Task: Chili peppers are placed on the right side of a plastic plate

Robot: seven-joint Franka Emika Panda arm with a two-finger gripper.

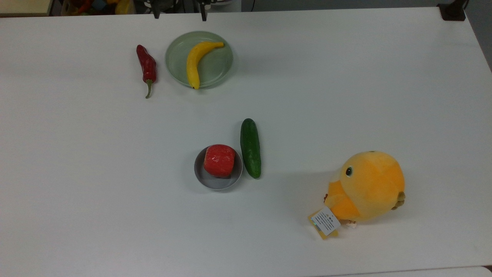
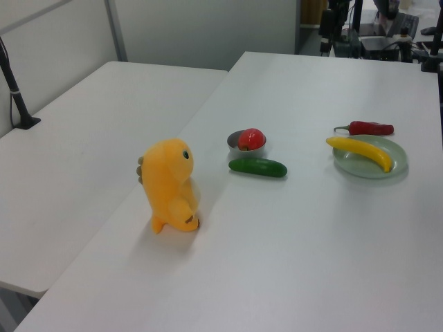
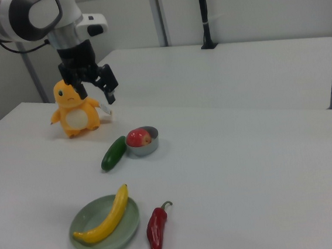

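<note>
The dark-red chili pepper (image 1: 146, 65) with its green stem lies flat on the white table, just off the plate on the top view's left. The pale green plastic plate (image 1: 175, 63) holds a yellow banana (image 1: 194, 61). In the right view the chili (image 3: 157, 231) lies on the right view's right of the plate (image 3: 86, 243). In the left view the chili (image 2: 370, 128) sits behind the plate (image 2: 356, 166). My gripper (image 3: 96, 95) hangs open and empty, high above the table and far from both. Its fingertips (image 1: 156, 15) poke in at the top view's upper edge.
A grey bowl (image 1: 201, 177) with a round red fruit (image 1: 219, 160) stands mid-table, a cucumber (image 1: 250, 148) beside it. An orange plush toy (image 1: 367, 186) sits toward the top view's lower right. A second white table (image 2: 76, 159) adjoins.
</note>
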